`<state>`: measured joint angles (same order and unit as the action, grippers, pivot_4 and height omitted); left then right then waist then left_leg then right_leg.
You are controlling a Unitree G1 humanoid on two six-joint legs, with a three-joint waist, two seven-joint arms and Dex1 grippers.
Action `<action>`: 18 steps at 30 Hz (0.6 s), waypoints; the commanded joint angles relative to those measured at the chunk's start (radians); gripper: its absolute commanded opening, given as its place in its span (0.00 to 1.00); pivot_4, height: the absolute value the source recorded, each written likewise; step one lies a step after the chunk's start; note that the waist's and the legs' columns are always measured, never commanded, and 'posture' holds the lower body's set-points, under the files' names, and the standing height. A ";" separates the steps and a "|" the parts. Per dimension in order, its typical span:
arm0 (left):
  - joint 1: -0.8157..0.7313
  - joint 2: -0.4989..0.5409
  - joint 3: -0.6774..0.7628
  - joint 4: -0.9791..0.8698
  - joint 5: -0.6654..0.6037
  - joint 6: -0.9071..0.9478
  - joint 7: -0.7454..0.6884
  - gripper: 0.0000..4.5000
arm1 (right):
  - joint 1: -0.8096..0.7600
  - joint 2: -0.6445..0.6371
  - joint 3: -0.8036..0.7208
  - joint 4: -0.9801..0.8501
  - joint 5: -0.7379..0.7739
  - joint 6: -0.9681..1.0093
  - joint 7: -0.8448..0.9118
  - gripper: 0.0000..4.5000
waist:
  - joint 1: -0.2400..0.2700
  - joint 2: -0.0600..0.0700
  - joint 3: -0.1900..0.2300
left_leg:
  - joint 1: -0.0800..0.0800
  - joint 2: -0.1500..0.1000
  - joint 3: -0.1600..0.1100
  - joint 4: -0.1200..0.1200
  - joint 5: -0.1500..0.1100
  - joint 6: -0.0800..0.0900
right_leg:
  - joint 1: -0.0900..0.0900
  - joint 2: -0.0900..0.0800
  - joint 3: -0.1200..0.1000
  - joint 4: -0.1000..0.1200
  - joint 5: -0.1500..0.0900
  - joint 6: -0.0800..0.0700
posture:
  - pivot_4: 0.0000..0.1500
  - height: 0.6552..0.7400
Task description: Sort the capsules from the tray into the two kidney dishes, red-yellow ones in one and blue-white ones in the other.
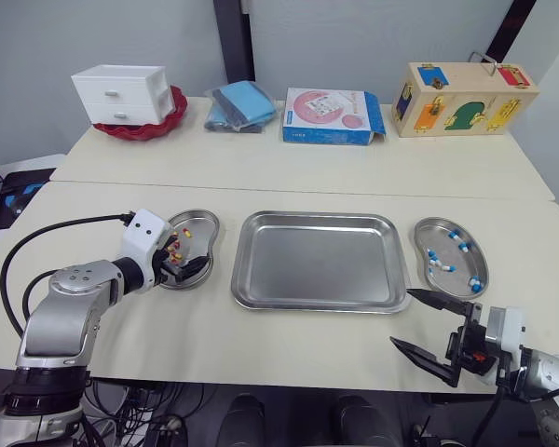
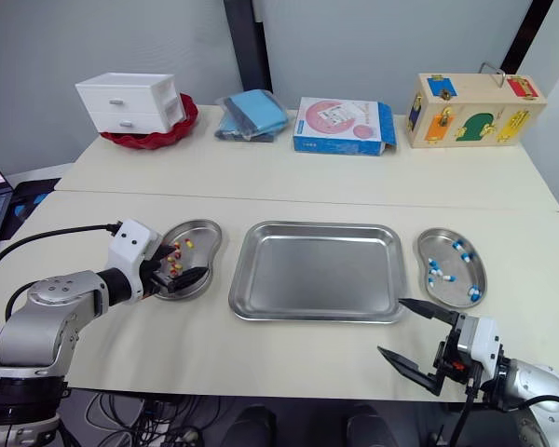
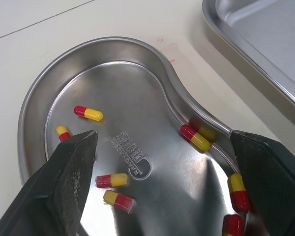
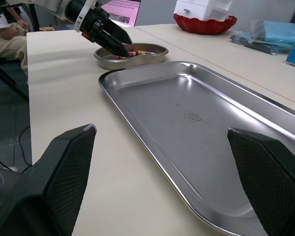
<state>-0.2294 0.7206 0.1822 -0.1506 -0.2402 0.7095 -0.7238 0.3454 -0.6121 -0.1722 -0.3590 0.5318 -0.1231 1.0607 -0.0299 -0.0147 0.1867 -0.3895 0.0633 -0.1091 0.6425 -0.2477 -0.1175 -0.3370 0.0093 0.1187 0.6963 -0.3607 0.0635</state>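
Our left gripper (image 1: 188,268) hangs spread wide over the left kidney dish (image 1: 205,216), towards the tabletop's left edge, where the red-yellow capsules (image 3: 195,138) lie. Our right gripper (image 1: 402,318) gapes wide at the front edge, just off the tray (image 1: 317,261); the blue-white capsules (image 1: 438,265) sit in the right kidney dish (image 1: 456,279)

Polished metal tray (image 2: 315,270), glossy capsules (image 3: 195,138), seemingly matt table (image 2: 289,354).

Cream tables (image 1: 307,163) stand before a pale, possibly panelled wall (image 1: 354,37).
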 commanded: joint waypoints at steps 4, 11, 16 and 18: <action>-0.013 0.013 0.006 -0.007 -0.010 -0.037 -0.007 0.98 | 0.010 0.006 -0.009 -0.046 0.009 -0.009 -0.008 1.00 | 0.000 0.000 0.000 | 0.000 0.000 0.000 0.000 0.000 0.000 | 0.000 0.000 0.000 0.000 0.000 0.000 | 1.00 1.00; 0.013 -0.015 0.129 -0.050 -0.168 -0.047 -0.070 0.98 | 0.023 -0.007 -0.036 -0.075 0.031 0.040 -0.042 1.00 | -0.001 0.000 0.000 | 0.000 0.000 0.000 0.000 0.000 0.000 | 0.000 0.000 0.000 0.000 0.000 0.000 | 1.00 1.00; 0.065 0.004 0.212 -0.070 -0.240 -0.049 -0.089 0.98 | 0.040 -0.039 -0.094 -0.117 0.056 0.124 -0.087 1.00 | -0.001 0.000 0.000 | 0.000 0.000 0.000 0.000 0.000 0.000 | 0.000 0.000 0.000 0.000 0.000 0.000 | 1.00 1.00; 0.085 0.018 0.234 -0.081 -0.259 -0.041 -0.094 0.98 | 0.053 -0.052 -0.114 -0.136 0.063 0.160 -0.103 1.00 | -0.001 0.000 0.000 | 0.000 0.000 0.000 0.000 0.000 0.000 | 0.000 0.000 0.000 0.000 0.000 0.000 | 1.00 1.00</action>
<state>-0.1494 0.7170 0.3671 -0.1932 -0.4718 0.6702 -0.8096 0.3913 -0.6540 -0.2519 -0.4526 0.5725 0.0126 0.9747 -0.0313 -0.0145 0.1870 -0.3897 0.0635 -0.1088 0.6418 -0.2477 -0.1176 -0.3373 0.0092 0.1190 0.6960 -0.3608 0.0634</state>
